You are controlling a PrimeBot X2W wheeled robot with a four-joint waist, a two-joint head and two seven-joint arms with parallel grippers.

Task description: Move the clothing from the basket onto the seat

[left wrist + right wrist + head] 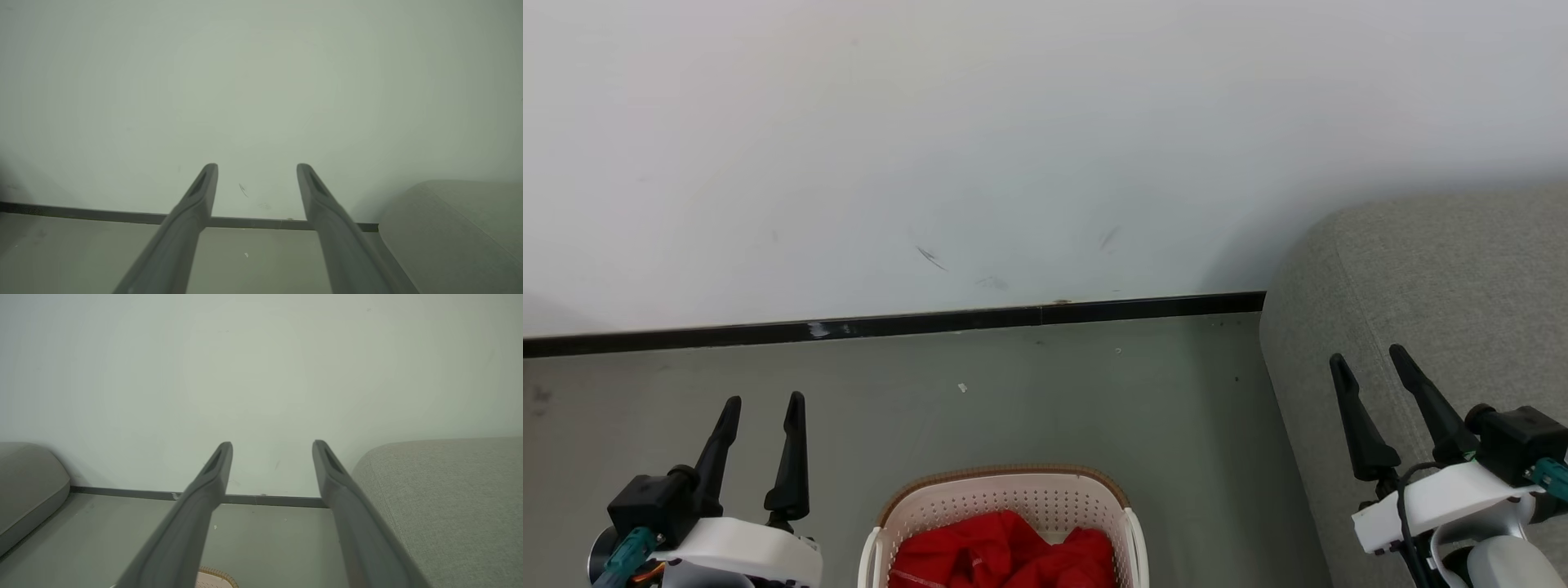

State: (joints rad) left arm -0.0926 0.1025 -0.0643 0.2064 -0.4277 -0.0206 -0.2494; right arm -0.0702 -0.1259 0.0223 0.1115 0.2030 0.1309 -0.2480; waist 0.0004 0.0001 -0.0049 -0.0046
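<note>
Clothing heaped in basket, near centre | seat at right, no clothing seen on it | left gripper, right gripper released, empty | task looks unstarted

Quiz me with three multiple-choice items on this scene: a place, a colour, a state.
1. In the head view, the sofa stands where from the basket?
A. robot's left
B. robot's right
C. behind it

2. The clothing is which colour?
A. red
B. blue
C. white

3. The left gripper and right gripper are:
A. both shut
B. holding clothing
C. open, empty

1 B: sofa at the view's right.
2 A: red fabric in the basket.
3 C: both spread wide, nothing between.
</note>
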